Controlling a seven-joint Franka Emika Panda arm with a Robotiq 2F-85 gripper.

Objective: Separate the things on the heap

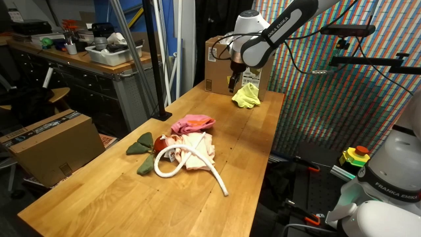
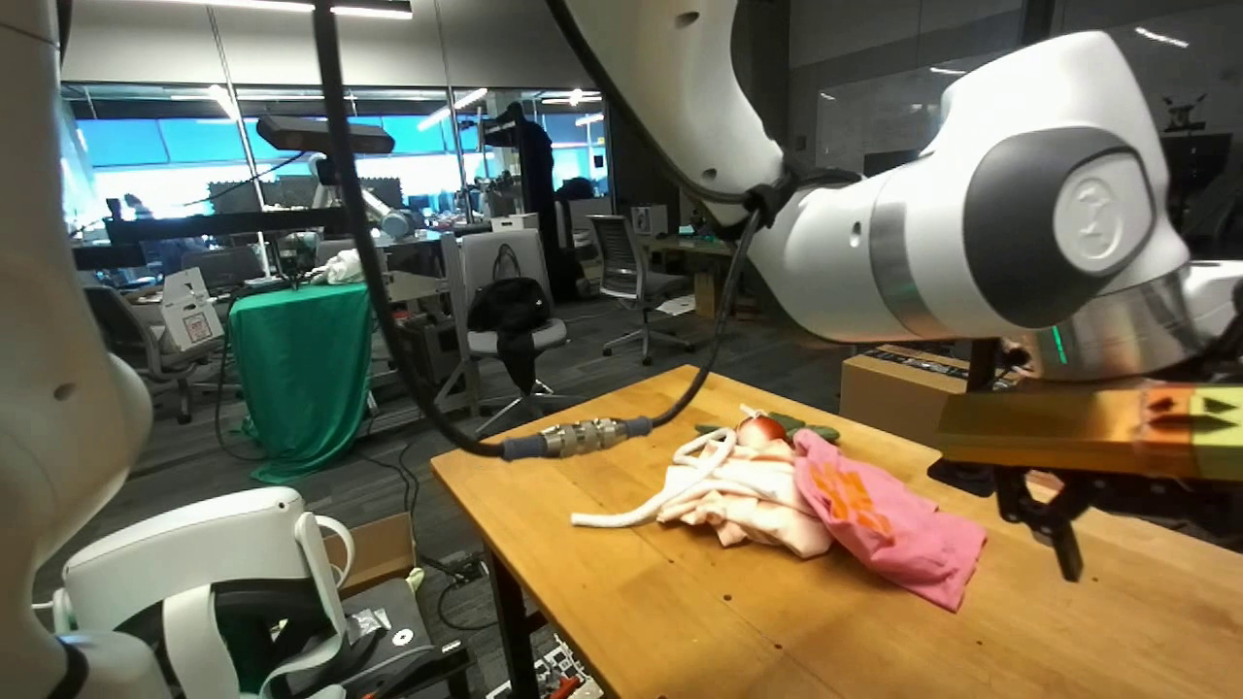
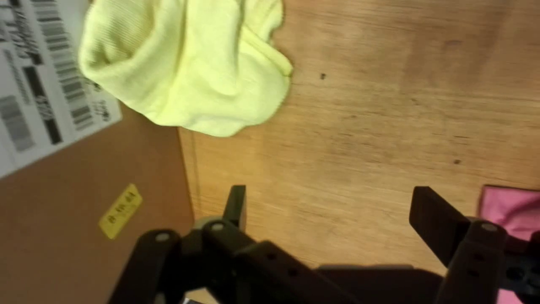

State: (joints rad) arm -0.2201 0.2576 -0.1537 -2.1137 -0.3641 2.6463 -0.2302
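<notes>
The heap (image 2: 767, 519) lies on the table (image 1: 131, 204), well apart from the cardboard box (image 1: 217, 79): pink cloth (image 2: 903, 534) nearest it, white rope (image 1: 193, 150) over peach cloth (image 1: 195, 163), red round thing (image 1: 160, 144) and green leaves (image 1: 145, 139) farther off. Beside the box, with its barcode label (image 3: 25, 84), are yellow cloth (image 3: 211, 84) and the raised gripper (image 3: 331, 207), jaws wide apart, holding nothing. The robot base (image 1: 394, 168) reads "FRANKA EMIKA".

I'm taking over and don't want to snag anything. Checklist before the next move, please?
1. Gripper open and empty: ok.
2. Yellow cloth apart from pink cloth: ok, it lies beside the cardboard box.
3. Gripper clear of that box: cannot tell; it looks close.
4. Pink cloth apart from peach cloth: not ok, they touch.
5. White rope off the peach cloth: not ok, it lies across it.
6. Nothing under the peach cloth: cannot tell, hidden.
</notes>
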